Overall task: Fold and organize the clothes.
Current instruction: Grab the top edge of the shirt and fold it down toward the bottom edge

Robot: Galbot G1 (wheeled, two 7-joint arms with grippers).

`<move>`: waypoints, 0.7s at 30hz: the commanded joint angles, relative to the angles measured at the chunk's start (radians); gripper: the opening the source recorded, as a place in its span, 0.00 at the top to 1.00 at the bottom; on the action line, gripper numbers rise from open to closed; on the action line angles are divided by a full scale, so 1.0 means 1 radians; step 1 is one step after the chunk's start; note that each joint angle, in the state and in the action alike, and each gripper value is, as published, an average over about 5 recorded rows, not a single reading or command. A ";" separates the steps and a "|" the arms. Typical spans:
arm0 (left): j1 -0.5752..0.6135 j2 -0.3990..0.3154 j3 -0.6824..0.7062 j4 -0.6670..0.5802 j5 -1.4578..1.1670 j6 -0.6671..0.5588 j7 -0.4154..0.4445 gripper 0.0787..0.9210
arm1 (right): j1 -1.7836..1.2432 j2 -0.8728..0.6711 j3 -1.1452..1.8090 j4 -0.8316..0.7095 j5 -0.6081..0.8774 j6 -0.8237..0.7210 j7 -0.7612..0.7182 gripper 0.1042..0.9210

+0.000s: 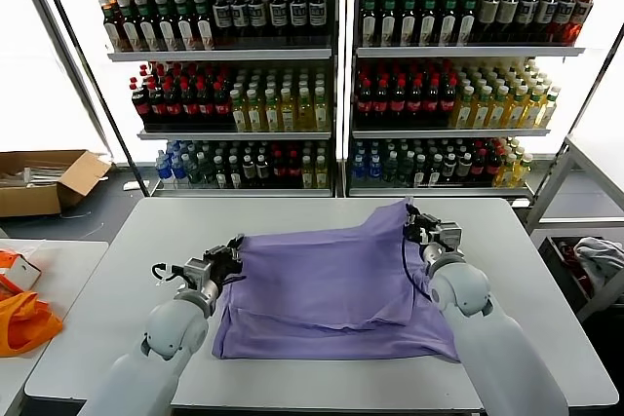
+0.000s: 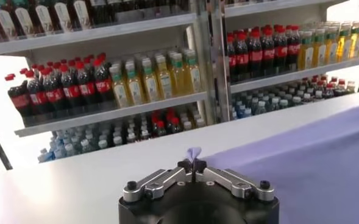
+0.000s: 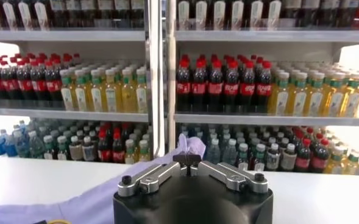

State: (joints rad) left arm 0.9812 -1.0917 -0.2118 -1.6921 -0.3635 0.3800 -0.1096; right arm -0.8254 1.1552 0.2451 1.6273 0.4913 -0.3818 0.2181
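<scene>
On the worktop point(image 1: 117, 270), the left gripper point(image 1: 232, 252) and right gripper point(image 1: 413, 220) each pinch the lavender T-shirt point(image 1: 331, 275) at opposite edges.

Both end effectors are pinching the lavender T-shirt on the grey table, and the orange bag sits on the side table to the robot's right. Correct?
Not quite. The orange bag is on the side table to the robot's left, as the head view shows. The rest holds: the left end effector and right end effector each pinch the soft lavender T-shirt on the grey table.
</scene>
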 commanded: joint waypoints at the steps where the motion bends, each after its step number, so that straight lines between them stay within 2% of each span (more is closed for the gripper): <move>1: 0.108 0.011 -0.027 -0.097 0.031 -0.008 -0.003 0.99 | -0.143 -0.008 0.051 0.160 0.003 0.005 0.041 1.00; 21: 0.266 0.007 -0.074 -0.203 0.062 -0.020 0.019 0.99 | -0.391 0.009 0.144 0.349 0.015 -0.063 0.107 1.00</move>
State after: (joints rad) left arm 1.1823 -1.0854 -0.2782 -1.8628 -0.3131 0.3628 -0.0935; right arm -1.1036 1.1574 0.3500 1.8925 0.5045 -0.4313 0.3035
